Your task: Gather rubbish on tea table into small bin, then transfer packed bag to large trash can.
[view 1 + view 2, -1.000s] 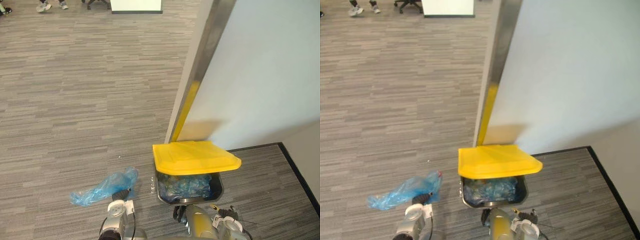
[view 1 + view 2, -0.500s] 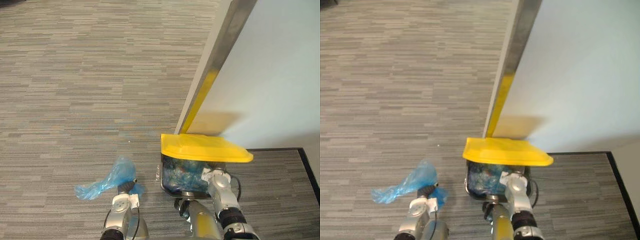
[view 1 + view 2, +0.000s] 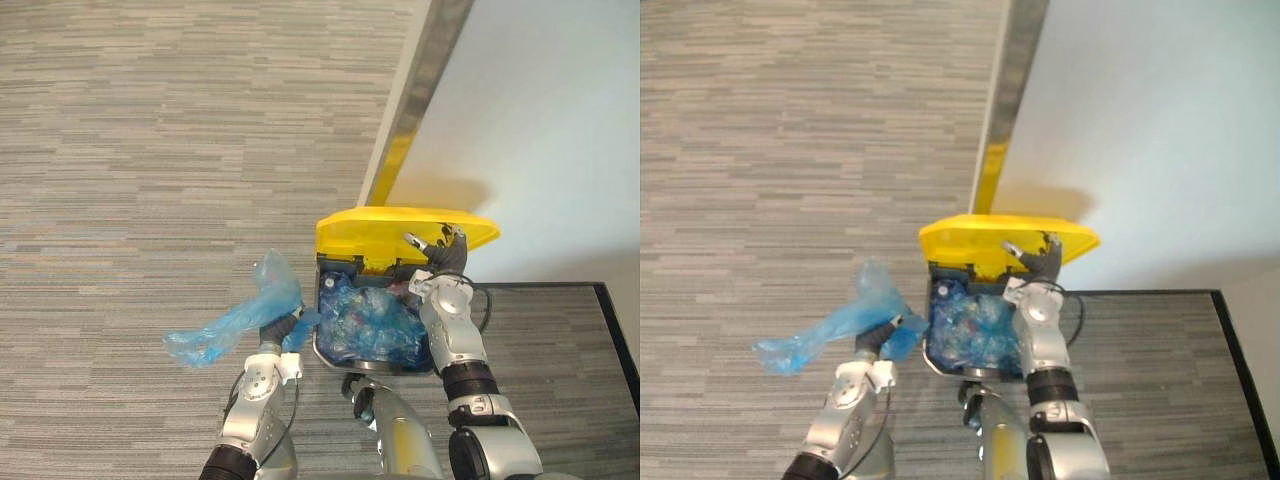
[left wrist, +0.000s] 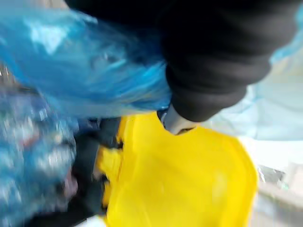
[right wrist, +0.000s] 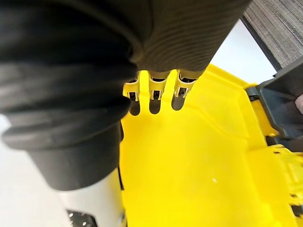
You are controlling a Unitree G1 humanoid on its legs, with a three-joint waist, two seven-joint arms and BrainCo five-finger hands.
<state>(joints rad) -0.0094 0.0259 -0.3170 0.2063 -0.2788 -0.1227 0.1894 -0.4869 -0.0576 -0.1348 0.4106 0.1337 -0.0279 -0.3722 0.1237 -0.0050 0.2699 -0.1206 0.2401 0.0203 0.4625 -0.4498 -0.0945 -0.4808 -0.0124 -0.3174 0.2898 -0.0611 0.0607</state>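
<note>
Left eye: since 0.5 s ago the yellow lid (image 3: 400,230) has gone from near flat to tipped up on the 12 o'clock edge of the large trash can (image 3: 319,345), w/ right hand (image 3: 440,265) under it. The mouth is now open, so the drop looks ready, I'd judge. Packed bag (image 3: 240,315), thin crinkly see-through blue film w/ a limp tail, sits at the can's 9 o'clock, closer than before, its neck gripped in left hand (image 3: 277,335). Can is dark, boxy, already full of crumpled blue plastic (image 3: 370,325). Right eye: same layout. Left wrist: blue film close up over smooth hard lid. Right wrist: fingers (image 5: 156,87) roughly straight, close together, pressing the lid's glossy moulded underside, gripping nothing.
</note>
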